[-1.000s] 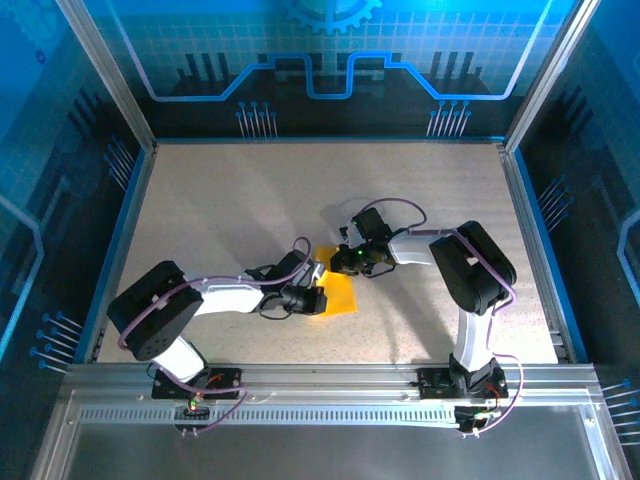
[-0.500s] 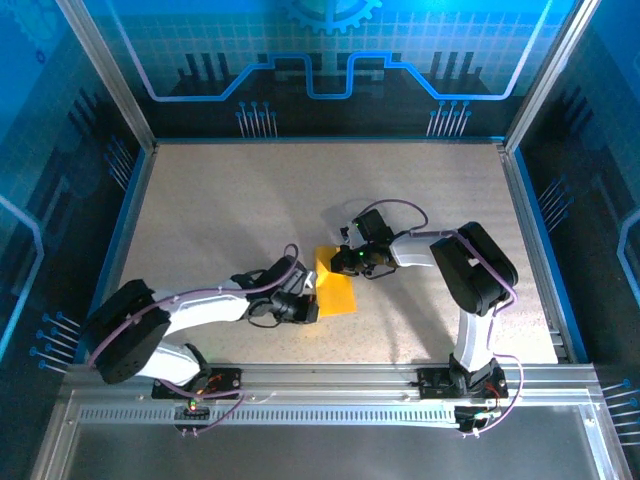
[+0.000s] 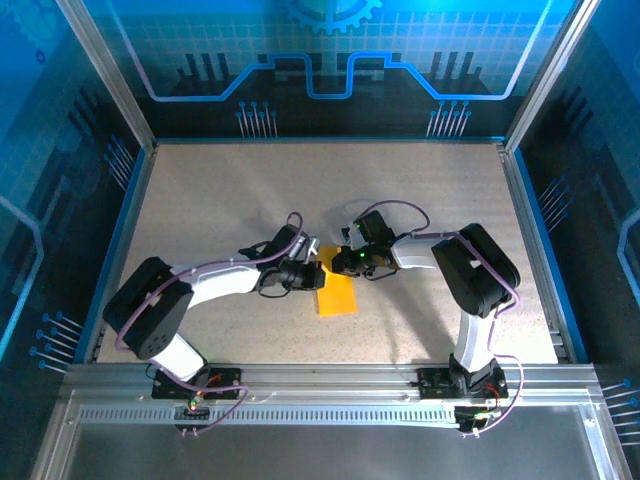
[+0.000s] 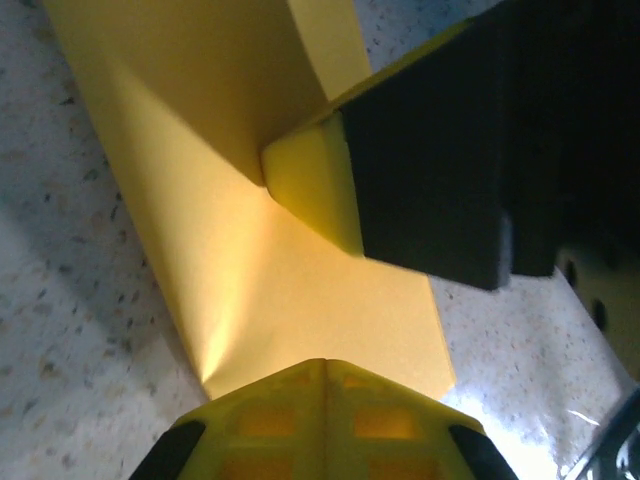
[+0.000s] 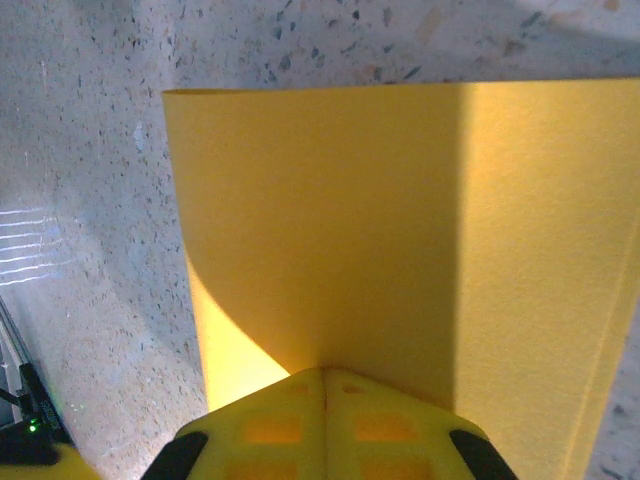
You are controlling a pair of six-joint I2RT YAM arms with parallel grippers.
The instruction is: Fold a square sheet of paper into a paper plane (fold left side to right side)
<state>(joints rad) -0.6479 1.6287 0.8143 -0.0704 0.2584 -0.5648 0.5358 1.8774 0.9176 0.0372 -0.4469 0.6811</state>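
The speckled desk [image 3: 220, 200] lies inside a blue-walled frame. The left arm [image 3: 215, 285] reaches in from 7 o'clock and the right arm [image 3: 470, 270] bends in from 4 o'clock, and their wrists come close together just toward 6 o'clock from the desk's centre.

The square sheet of paper [image 3: 338, 296] lies there too. From above it reads as a yellow-orange upright rectangle, taller than it is wide. In the right wrist view one side of it curls up off the desk, and in the left wrist view a lit crease runs down toward the near tips.

The left tool [image 3: 308, 272] sits at the paper's 10 o'clock corner. Its yellow fingertips [image 4: 290, 405] are together, right at the paper's edge.

The right tool [image 3: 347, 262] is at the paper's 12 o'clock edge. Its tips are likewise together, with one yellow pad set down on the sheet in the left wrist view.

I cannot tell whether either tool has a layer of paper caught between its tips.
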